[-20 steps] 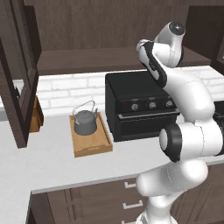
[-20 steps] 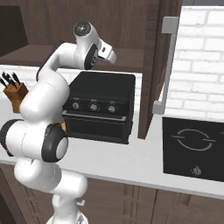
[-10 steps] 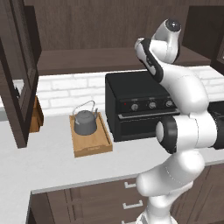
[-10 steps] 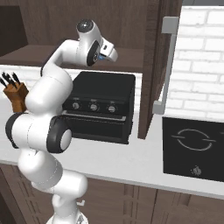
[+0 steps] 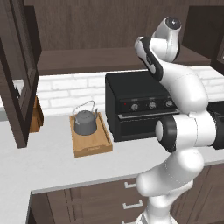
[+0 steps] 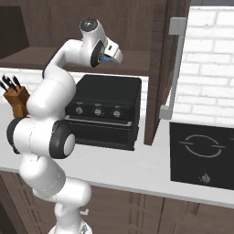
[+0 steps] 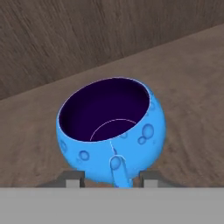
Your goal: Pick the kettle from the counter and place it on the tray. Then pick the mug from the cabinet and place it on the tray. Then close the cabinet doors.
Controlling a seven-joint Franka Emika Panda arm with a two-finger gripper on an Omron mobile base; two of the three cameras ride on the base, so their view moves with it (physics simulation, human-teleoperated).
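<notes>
In the hand view, the gripper (image 7: pixel 112 178) is seen with one fingertip on each side of the handle of the mug (image 7: pixel 111 133), which stands upright on the brown wooden shelf of the cabinet (image 7: pixel 192 83), its handle turned toward the camera. The jaws are set wide apart about the mug's handle and do not press it. The cabinet's back wall rises just behind the mug.

From the base, the counter (image 5: pixel 52 168) is seen nearest, with the tray (image 5: pixel 90 142) lying on it and the kettle (image 5: pixel 85 122) set upright in the tray. A black oven (image 5: pixel 140 105) stands just beside the tray. A knife block (image 6: pixel 17 99) is placed at the counter's far end, and a black hob (image 6: pixel 203 155) is let into the worktop beyond the oven. The cabinet doors (image 5: pixel 19 74) are swung open, and white brick tiling covers the wall behind. The arm is raised high and bent forward over the oven, its hand reaching in at shelf level, where a speck of blue is visible.
</notes>
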